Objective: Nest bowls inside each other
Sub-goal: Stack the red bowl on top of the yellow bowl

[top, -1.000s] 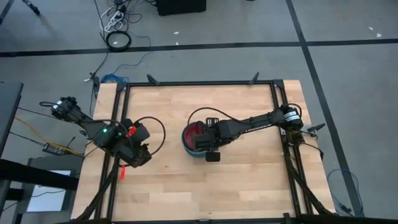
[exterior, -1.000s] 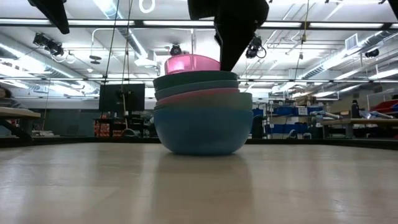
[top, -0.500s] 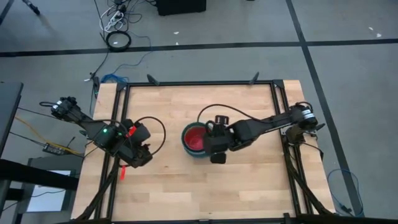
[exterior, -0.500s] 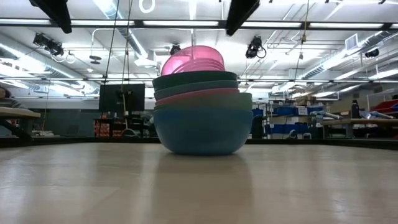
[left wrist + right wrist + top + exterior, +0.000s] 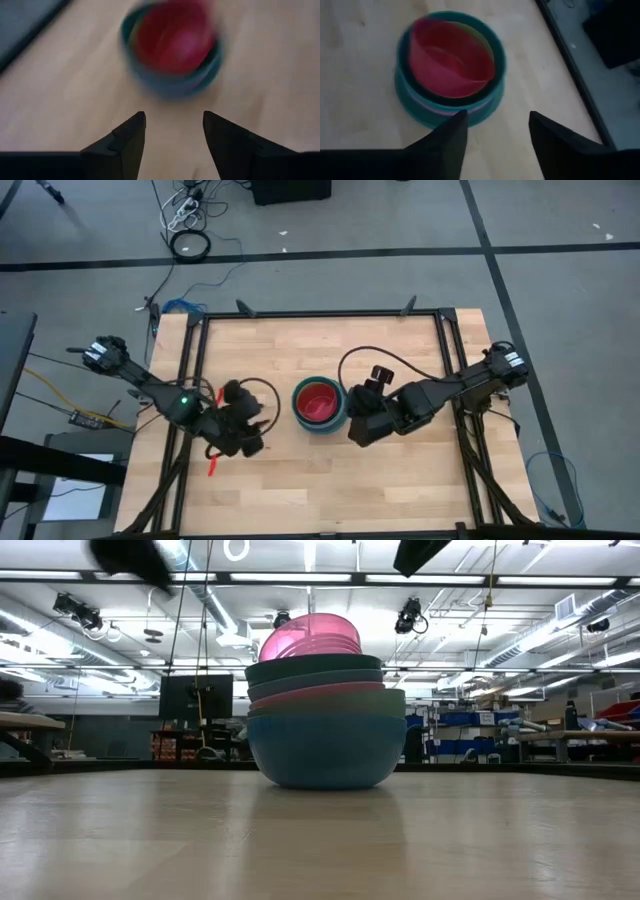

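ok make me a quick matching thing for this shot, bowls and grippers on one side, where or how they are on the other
Things:
1. red bowl
2. light blue bowl
3. left gripper
4. right gripper

Place or state:
A. bottom of the stack, on the table
B. jaws open, empty, left of the stack
C. top of the stack, tilted
D. jaws open, empty, right of the stack

Pairs: 1-C, 2-A, 3-B, 4-D

Overhead, level, two perhaps-near wrist views
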Available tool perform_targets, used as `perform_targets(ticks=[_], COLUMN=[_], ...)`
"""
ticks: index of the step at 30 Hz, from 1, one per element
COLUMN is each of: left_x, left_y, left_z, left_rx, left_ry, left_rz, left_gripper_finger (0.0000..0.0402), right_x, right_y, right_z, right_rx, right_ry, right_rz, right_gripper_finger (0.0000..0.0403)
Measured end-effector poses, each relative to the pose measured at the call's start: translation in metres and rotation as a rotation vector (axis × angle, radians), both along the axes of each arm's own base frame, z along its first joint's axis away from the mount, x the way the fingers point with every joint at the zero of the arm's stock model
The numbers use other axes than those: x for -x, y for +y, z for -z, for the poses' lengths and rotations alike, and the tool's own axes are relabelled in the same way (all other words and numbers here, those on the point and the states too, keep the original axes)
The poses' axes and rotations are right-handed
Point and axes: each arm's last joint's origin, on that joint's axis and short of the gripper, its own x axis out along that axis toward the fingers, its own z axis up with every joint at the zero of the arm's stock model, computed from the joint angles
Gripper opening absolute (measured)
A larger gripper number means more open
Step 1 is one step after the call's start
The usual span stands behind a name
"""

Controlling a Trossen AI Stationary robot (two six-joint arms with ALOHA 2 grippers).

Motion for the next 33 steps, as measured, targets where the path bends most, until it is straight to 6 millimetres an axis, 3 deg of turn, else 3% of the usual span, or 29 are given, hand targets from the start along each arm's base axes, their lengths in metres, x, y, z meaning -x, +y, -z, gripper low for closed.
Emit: perform_targets(ticks=[4, 8, 14, 18, 33], left_x=[-0.024, -0.048, -0.095, -0.114, -0.121], left_y=[-0.002, 0.006, 0.018, 0.027, 0.037], left_z=[-0.017, -0.013, 0.021, 0.035, 0.065], left_rx=[-0.068, -0.109, -0.062, -0.054, 0.010], left_ry=[-0.192, -0.203, -0.153, -0.154, 0.022], left_rz=[0.120, 0.158, 0.207, 0.200, 0.189], left_gripper_finger=[0.0207, 0.0207, 0.0207, 0.0207, 0.0185], right_x=[0.004, 0.015, 0.035, 0.046, 0.052], right_y=[-0.005, -0.012, -0.024, -0.027, -0.025], right_z=[-0.001, -0.015, -0.040, -0.050, -0.054], right_rx=[0.081, 0.125, 0.146, 0.135, 0.160], right_ry=[0.000, -0.037, -0.125, -0.161, -0.167], right_rz=[0.043, 0.068, 0.092, 0.090, 0.078], right_gripper_finger=[0.0119, 0.0017, 0.0008, 0.0002, 0.0000])
